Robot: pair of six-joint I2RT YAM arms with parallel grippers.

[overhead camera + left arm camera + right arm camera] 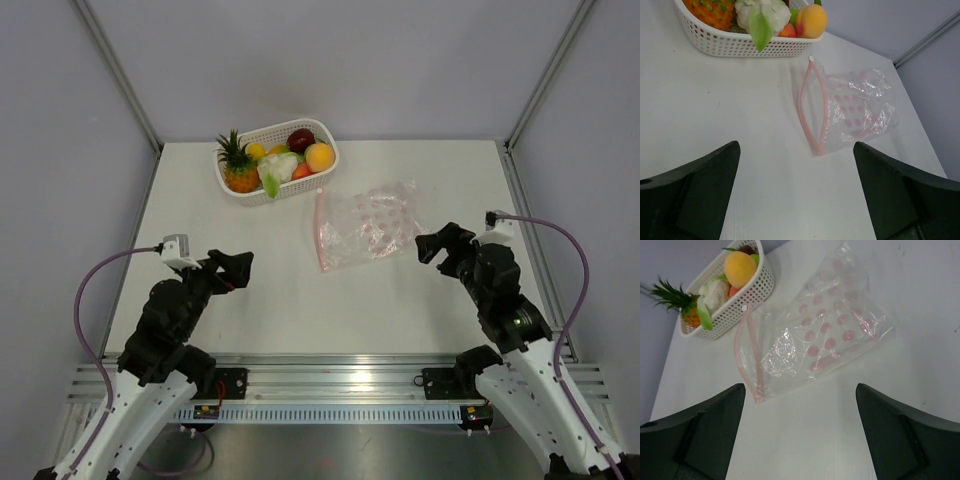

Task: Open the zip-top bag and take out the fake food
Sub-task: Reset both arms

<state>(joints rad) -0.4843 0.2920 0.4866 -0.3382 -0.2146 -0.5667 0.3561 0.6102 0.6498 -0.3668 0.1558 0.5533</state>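
You are looking at what reads as the tail end of the job: the bag [365,225] is lying flat on the table [300,310], just in front of the basket [297,188] and nearer your right arm, with its pink zip strip [812,107] facing left and its two halves bowing apart, so the mouth is standing open. The food [278,162] is sitting heaped in the basket, not in the bag. Through the crinkled plastic only the pink dots are showing, so the bag is probably empty, though the folds on its far side are making that hard to swear to. Your left gripper [238,270] is hovering over bare table, well apart from the bag, fingers spread wide and gripping nothing. Your right gripper [432,252] is hanging just beside the bag's closed end, likewise spread wide and carrying nothing. In my judgement, opening and emptying are both done. The next move is calling only for a check that nothing is hiding in the folds, then for drawing both arms clear without snagging the loose plastic.
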